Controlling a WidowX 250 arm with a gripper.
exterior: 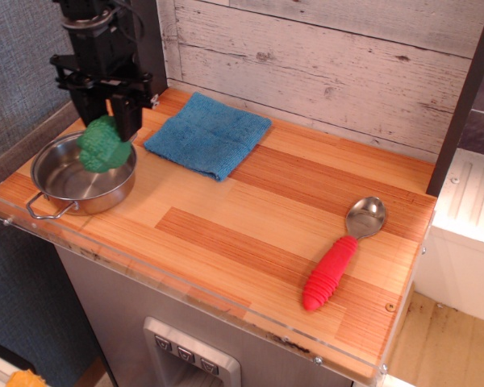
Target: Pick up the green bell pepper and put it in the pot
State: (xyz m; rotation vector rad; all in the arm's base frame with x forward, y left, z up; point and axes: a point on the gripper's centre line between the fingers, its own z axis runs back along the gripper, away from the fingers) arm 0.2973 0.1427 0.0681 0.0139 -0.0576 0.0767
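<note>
The green bell pepper (103, 147) is a lumpy green toy held between the fingers of my black gripper (105, 129), which is shut on it. It hangs in the air over the pot (60, 184), above its far right part. The pot is a shallow shiny steel pot with two wire loop handles at the left end of the wooden table, and nothing shows inside it.
A blue cloth (208, 133) lies at the back, right of the pot. A spoon with a red ridged handle (339, 260) lies at the right front. A dark post (149, 44) stands behind the gripper. A clear plastic rim (185, 278) lines the table's front edge.
</note>
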